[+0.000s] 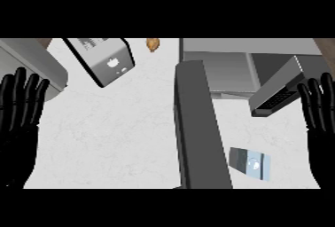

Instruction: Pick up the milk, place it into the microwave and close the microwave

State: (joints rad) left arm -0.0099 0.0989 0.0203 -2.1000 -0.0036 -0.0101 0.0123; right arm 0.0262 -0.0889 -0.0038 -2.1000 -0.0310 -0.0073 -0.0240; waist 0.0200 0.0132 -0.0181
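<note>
Black right hand (321,128) has its fingers straight and apart, so swing it inward and down onto the milk (250,163) just beside its palm before curling round it.

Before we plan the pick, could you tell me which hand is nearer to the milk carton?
Right. The right hand rests open just right of the milk carton, slightly above it; the left hand rests open at the far left edge, across the microwave door.
</note>
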